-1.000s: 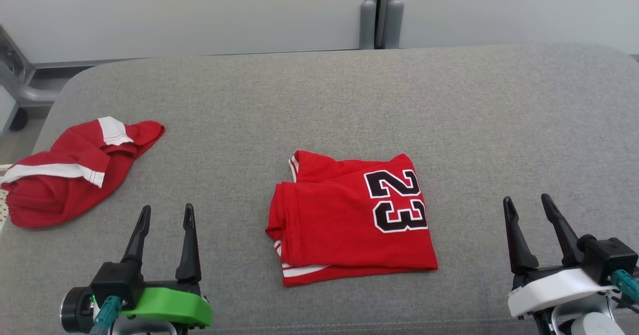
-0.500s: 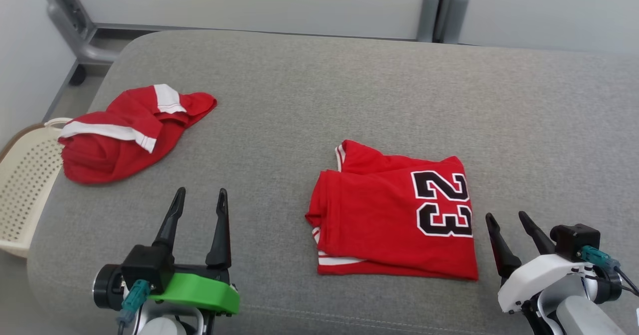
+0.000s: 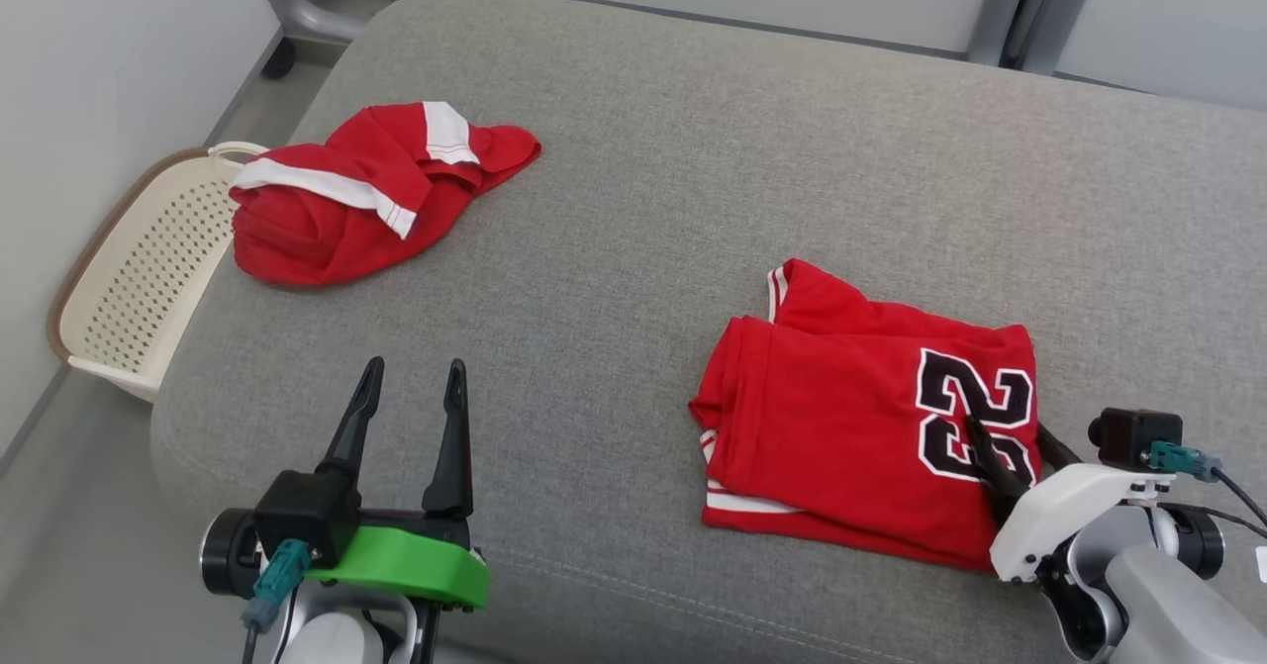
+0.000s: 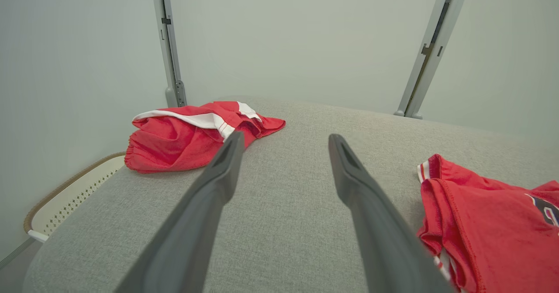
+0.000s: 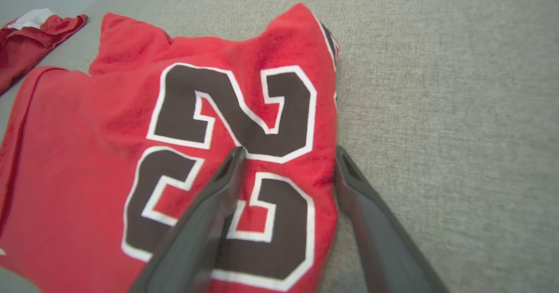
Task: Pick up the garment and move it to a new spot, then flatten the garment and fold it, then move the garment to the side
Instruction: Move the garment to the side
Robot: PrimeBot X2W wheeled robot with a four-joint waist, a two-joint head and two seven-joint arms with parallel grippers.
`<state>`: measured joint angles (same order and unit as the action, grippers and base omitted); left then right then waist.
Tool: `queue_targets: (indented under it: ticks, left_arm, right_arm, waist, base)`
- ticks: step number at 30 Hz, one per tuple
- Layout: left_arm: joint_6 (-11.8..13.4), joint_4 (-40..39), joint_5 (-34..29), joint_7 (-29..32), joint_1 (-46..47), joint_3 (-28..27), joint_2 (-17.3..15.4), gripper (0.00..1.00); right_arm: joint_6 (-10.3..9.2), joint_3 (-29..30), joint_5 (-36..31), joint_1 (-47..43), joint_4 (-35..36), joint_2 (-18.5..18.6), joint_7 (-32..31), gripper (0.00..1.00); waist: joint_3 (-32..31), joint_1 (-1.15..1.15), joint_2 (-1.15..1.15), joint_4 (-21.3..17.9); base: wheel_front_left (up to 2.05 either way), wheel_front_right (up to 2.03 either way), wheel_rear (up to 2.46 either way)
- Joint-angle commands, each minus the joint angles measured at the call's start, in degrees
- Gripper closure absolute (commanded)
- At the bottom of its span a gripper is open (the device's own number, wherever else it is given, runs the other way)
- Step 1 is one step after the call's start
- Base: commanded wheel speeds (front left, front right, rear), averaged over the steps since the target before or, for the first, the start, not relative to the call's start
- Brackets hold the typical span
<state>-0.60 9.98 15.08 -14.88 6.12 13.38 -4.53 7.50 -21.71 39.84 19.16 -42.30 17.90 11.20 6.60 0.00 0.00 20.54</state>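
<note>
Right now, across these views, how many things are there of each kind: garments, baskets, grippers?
Red garments: 2 (folded jersey numbered 23; crumpled red-and-white garment)
Baskets: 1 (cream basket beside the grey cushion)
Grippers: 2 (left gripper; right gripper)
Total: 5

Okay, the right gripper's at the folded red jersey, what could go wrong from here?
The right gripper, open, straddles the edge of the folded jersey by the number; pinching only the top layer would likely undo the fold. Dragging it one-handed across the grey cushion may bunch it.
</note>
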Motion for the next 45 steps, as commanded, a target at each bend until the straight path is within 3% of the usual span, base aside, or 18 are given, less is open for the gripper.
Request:
queue_targets:
  ticks: [1, 2, 12, 19, 30, 36, 45]
  left_arm:
    - [-0.2, 0.1, 0.3, -0.3, 0.8, -0.1, 0.2, 0.0]
    - [-0.1, 0.0, 0.2, -0.3, 0.7, -0.2, 0.2, 0.0]
    - [-0.5, -2.4, -0.8, -0.3, 0.5, -1.6, 0.2, 0.0]
    - [-0.9, -3.8, -1.7, -0.3, 1.4, -2.3, -0.5, 0.0]
    - [-1.4, -4.8, -3.1, -0.3, 3.7, -1.9, -2.2, 0.0]
    - [-1.5, -5.5, -3.6, 0.2, 5.6, -1.4, -2.9, 0.0]
    - [-1.9, -7.5, -4.3, 1.1, 8.3, -0.2, -3.6, 0.0]
  right_arm:
    - [-0.02, -0.7, 1.0, 0.8, -0.5, 0.5, -0.2, 0.71]
    - [-0.02, -1.3, 1.6, 1.1, -0.9, 0.7, -0.3, 1.0]
    - [-0.07, -4.8, 2.3, 3.4, -0.9, 2.6, 2.8, 1.0]
    - [-0.06, -4.7, -2.0, 3.2, 1.1, 3.0, 4.0, 1.0]
    - [-0.05, 0.7, -6.8, 1.3, 6.2, 1.0, 4.0, 1.0]
    - [-0.05, 2.1, -8.6, 2.9, 7.8, 0.7, 4.0, 1.0]
    - [-0.05, 3.8, -10.7, 11.5, 6.3, 3.1, 4.0, 1.0]
  waist:
    - [0.8, 0.0, 0.0, 0.8]
    - [0.9, 0.0, 0.0, 0.7]
    - [2.0, 0.0, 0.0, -5.4]
    - [3.5, 0.0, 0.0, -14.7]
    - [6.8, 0.0, 0.0, -28.3]
    - [8.7, 0.0, 0.0, -31.3]
    - [13.0, 0.0, 0.0, -32.0]
  base:
    - [0.0, 0.0, 0.0]
    - [0.0, 0.0, 0.0]
    - [0.0, 0.0, 0.0]
    - [0.0, 0.0, 0.0]
    - [0.0, 0.0, 0.0]
    - [0.0, 0.0, 0.0]
    - [0.0, 0.0, 0.0]
